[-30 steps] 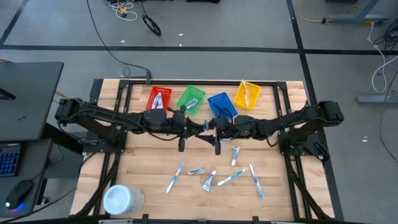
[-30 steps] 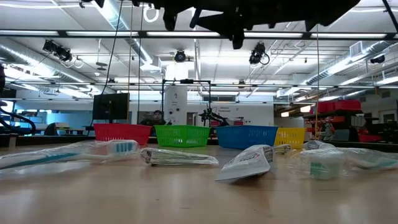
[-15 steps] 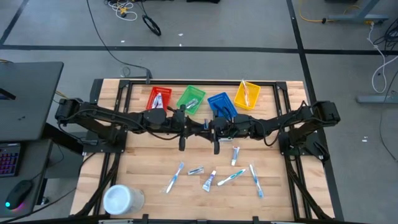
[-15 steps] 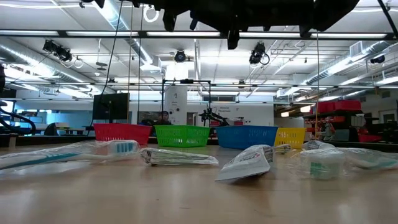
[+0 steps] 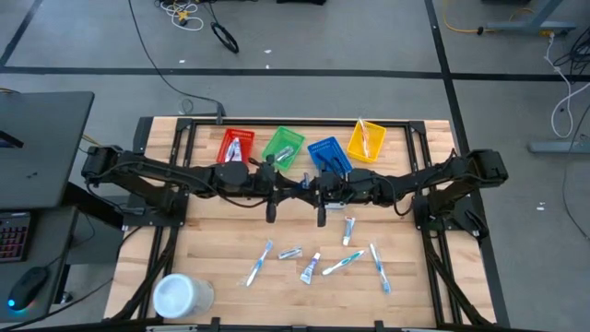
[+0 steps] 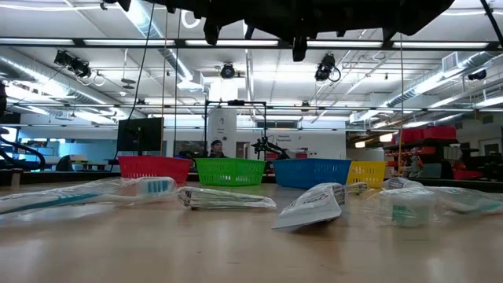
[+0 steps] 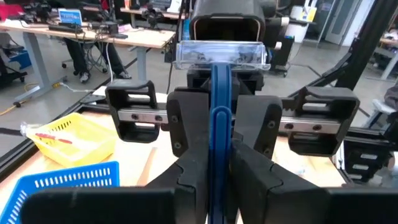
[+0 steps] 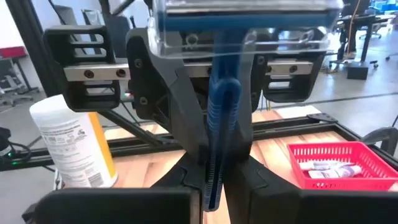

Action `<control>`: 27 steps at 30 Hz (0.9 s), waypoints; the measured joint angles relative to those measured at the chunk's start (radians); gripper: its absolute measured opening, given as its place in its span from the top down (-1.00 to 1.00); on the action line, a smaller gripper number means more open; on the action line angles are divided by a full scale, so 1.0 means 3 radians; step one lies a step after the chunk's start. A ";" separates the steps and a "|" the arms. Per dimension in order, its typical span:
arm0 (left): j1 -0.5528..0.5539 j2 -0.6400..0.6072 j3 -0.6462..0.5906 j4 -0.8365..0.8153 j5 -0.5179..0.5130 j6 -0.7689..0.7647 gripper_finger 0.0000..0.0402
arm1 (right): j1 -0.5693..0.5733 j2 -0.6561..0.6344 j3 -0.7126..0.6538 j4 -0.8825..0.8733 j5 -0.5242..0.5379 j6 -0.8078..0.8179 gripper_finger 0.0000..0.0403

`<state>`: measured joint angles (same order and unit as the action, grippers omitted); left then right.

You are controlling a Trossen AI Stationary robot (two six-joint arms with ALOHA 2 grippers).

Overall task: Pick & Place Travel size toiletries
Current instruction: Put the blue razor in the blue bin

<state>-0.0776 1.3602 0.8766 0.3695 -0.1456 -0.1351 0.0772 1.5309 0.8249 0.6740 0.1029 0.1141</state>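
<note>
Razor [image 7: 219, 118]: dark blue handle, head under a clear cover. It stands roughly upright, head uppermost, between the two grippers, which meet nose to nose above the middle of the table [image 5: 212, 242].

Left gripper [image 7: 219, 171]: we see its fingers lying close on either side of the razor's handle, with no gap that we can make out. We take it as starting to loosen around the handle.

Right gripper [image 8: 215, 163]: narrowed onto the same handle from the opposite side. In its wrist view the blue handle runs up between the fingers to the covered head.

From above, both arms stretch in level from the table's two sides. Their grippers come together just on the near side of the green basket [image 5: 282, 146] and the blue basket [image 5: 328, 154]. The razor itself shows as a small blue shape between them in that view.

Other toiletries, loose on the table nearer the front edge:
- toothbrush [image 5: 259, 262], lying aslant
- small packet [image 5: 291, 253] just beside it
- white-and-blue tube [image 5: 310, 268]
- second tube [image 5: 348, 231], closest to the grippers
- two more toothbrushes [image 5: 343, 263] and [image 5: 379, 267]

Back row, in a line from the left arm's side: red basket [image 5: 235, 146], green, blue, yellow basket [image 5: 366, 140]. The red one holds tubes and the yellow one a toothbrush.

White tub [image 5: 182, 295] at the front corner on the left arm's side, well apart from everything else.
</note>
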 joint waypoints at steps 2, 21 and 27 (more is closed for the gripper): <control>0.0000 -0.0002 0.0001 -0.0033 -0.0025 0.0002 0.58 | 0.0001 -0.0003 -0.0001 -0.0014 0.0002 0.0002 0.83; 0.0000 0.0003 0.0001 -0.0553 -0.0804 0.0001 0.26 | -0.0326 -0.0615 0.0000 -0.1763 0.1171 0.0119 0.83; -0.0001 0.0003 0.0001 -0.0585 -0.0759 -0.0005 0.27 | -0.0804 -0.0578 0.0000 -0.2315 0.1099 0.0369 0.83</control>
<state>-0.0779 1.3609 0.8768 0.1940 -0.3733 -0.1368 -0.1640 1.3576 0.8249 -0.0204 0.4327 0.2249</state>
